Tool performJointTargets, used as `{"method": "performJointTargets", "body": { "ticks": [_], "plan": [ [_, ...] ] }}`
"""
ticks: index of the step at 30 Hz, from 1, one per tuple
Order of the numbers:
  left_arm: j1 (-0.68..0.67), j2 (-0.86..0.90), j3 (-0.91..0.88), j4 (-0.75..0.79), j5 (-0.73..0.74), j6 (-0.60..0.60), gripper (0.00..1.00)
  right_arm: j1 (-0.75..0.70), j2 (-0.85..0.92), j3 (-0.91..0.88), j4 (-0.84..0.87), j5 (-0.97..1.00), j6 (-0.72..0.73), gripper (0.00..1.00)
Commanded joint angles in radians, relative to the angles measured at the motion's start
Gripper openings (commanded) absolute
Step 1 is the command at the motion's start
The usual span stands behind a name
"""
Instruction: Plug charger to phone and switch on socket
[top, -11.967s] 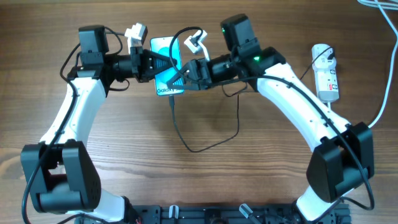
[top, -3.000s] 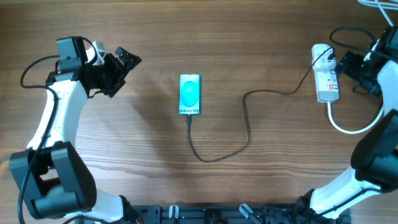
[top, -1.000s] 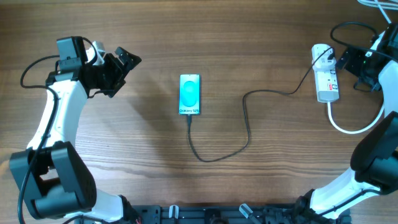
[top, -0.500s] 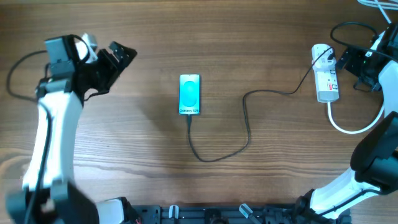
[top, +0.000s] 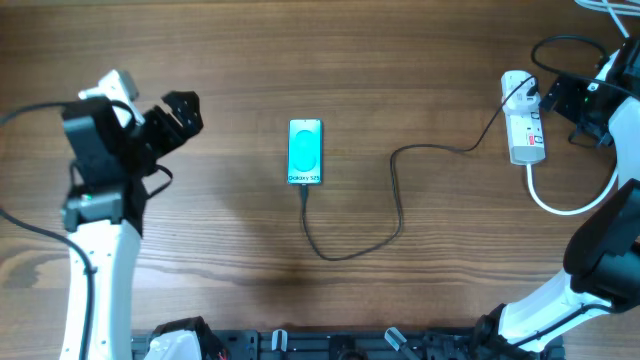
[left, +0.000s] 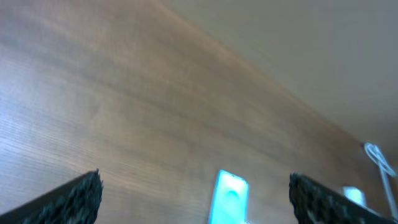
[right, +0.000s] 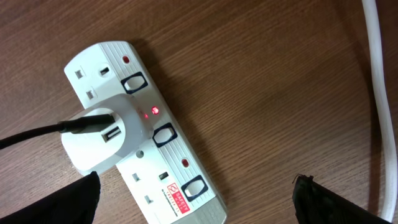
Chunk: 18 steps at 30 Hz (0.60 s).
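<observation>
Found the right gripper (top: 558, 98) spread wide, clasping nothing, just at two o'clock of the socket (top: 525, 130). Noted a red lamp (right: 153, 111) lit beside the white plug (right: 102, 140) seated there. Traced the charger (top: 397, 195) toward nine o'clock, meeting the six o'clock end of the phone (top: 305, 151). Found the left gripper (top: 180, 112) likewise spread, empty, well off at nine o'clock of the phone.
</observation>
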<state>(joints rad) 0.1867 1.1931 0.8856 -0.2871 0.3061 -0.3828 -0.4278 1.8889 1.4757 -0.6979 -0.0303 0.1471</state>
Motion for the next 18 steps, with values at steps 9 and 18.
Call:
{"method": "performJointTargets", "body": {
  "ticks": [9,18],
  "plan": [
    [-0.076,-0.193,-0.469,0.512,-0.020,0.035,1.00,0.002,-0.014,0.015,0.003,-0.016,-0.016,1.00],
    [-0.076,-0.500,-0.751,0.539,-0.031,0.001,1.00,0.002,-0.014,0.015,0.003,-0.016,-0.016,1.00]
  ]
}}
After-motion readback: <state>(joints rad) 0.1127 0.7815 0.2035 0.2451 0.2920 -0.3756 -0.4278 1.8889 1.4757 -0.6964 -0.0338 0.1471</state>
